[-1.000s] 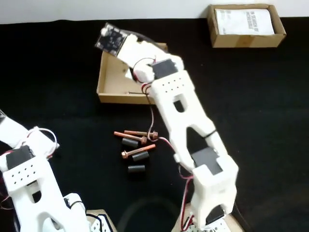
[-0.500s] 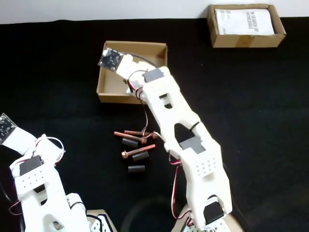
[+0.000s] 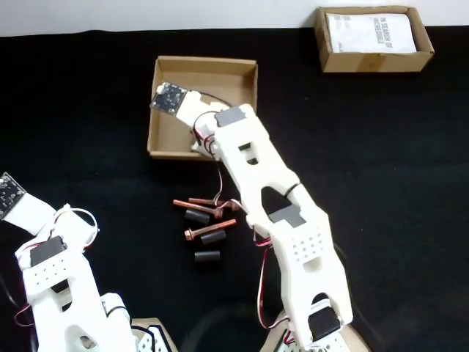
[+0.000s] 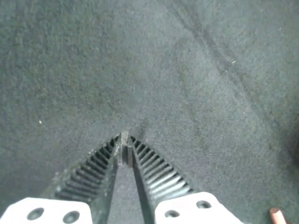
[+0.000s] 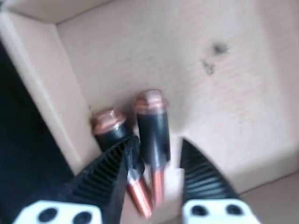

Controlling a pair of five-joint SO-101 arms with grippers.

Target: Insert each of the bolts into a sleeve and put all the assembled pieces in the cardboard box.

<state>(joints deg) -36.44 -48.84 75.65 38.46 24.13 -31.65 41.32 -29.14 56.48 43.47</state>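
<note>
The cardboard box (image 3: 220,77) sits at the back of the black cloth, and my right arm (image 3: 249,158) reaches down into it. On the box floor (image 5: 210,93), close to a side wall, lie two assembled pieces, each a copper bolt inside a black sleeve. One piece (image 5: 153,130) lies between the fingers of my right gripper (image 5: 159,142), which is open. The other piece (image 5: 112,128) lies beside it. Loose bolts (image 3: 210,229) and black sleeves (image 3: 207,257) lie in a cluster in front of the box. My left gripper (image 4: 124,145) is shut and empty, low over bare cloth.
A second cardboard box (image 3: 374,62) holding a printed sheet stands at the back right. My left arm (image 3: 47,268) is at the near left edge. A copper bolt tip (image 4: 276,215) shows at the corner of the left wrist view.
My right arm has come down and forward, lowering its wrist into the box. My left arm has come down a little at the left edge.
</note>
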